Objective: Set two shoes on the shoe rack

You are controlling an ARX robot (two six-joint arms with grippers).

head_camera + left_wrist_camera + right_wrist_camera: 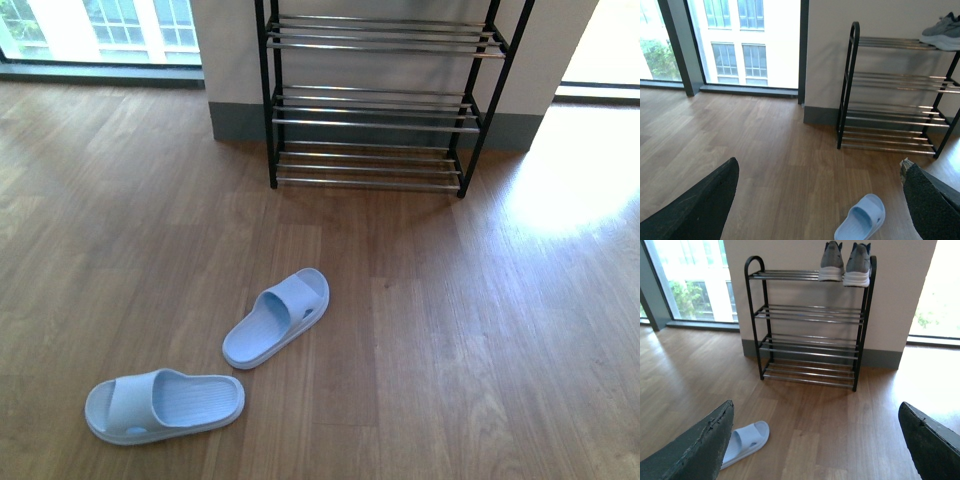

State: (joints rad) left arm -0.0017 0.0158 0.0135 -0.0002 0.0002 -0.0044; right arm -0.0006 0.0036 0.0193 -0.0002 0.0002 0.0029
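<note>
Two grey knit shoes (830, 262) (858, 265) with white soles stand side by side at the right end of the shoe rack's (810, 319) top tier, heels facing me. In the left wrist view one shoe (941, 34) shows on the top bars of the rack (895, 80). The front view shows only the rack's lower tiers (375, 123), bare. My left gripper (818, 161) is open above the floor, holding nothing. My right gripper (816, 404) is open too, well back from the rack. Neither arm shows in the front view.
Two light blue slippers (278, 316) (163, 402) lie on the wooden floor in front of the rack; one slipper (861, 218) is below the left gripper, one slipper (744, 440) beside the right finger. The rack backs onto a white wall (790, 255) between windows.
</note>
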